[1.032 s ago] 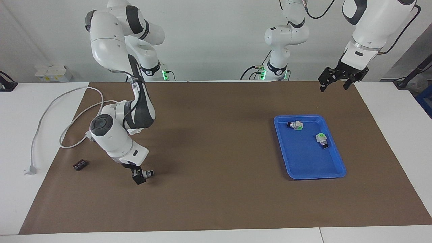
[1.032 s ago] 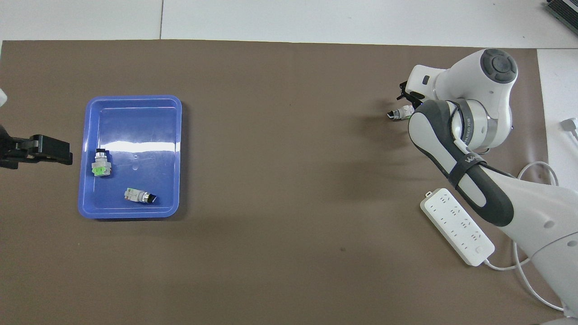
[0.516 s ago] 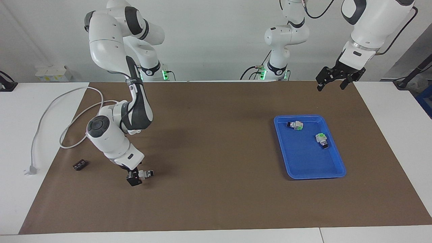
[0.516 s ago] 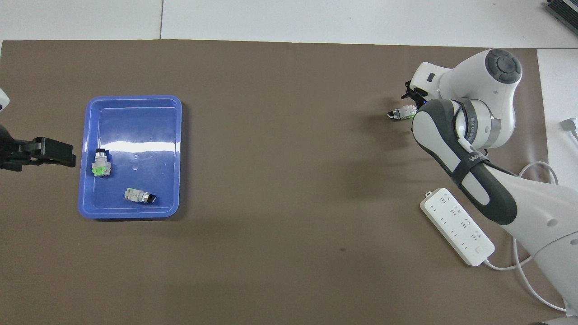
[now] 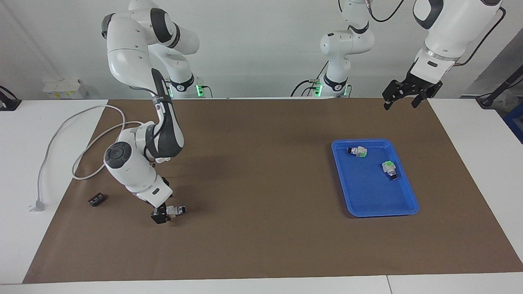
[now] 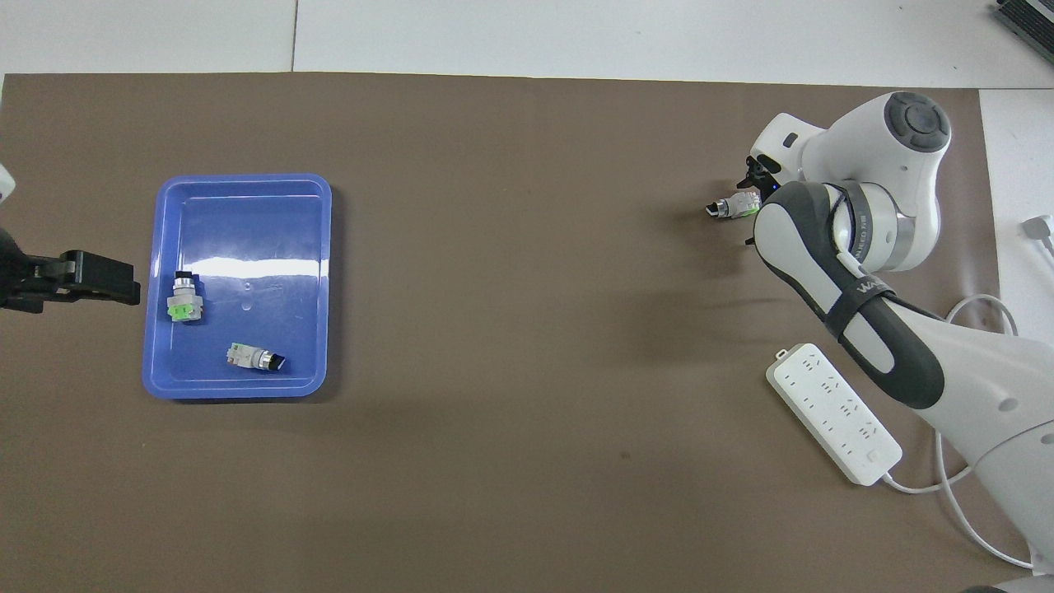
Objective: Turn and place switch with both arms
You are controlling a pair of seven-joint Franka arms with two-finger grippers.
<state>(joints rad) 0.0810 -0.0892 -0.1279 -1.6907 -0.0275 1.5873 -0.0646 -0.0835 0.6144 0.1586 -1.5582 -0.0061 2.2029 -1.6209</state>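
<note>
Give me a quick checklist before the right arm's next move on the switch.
1. Right end effector at the switch on the mat: ok.
2. Firm grip on the switch: cannot tell.
3. Left end effector open, waiting over the mat: ok.
4. Bare floor in the blue tray beside its two green-ended switches: ok.
5. Power strip apart from the switch: ok.

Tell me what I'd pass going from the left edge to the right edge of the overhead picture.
Left gripper → blue tray with two green-ended switches → bare brown mat → switch on the mat → right gripper → white power strip → white plug.
</note>
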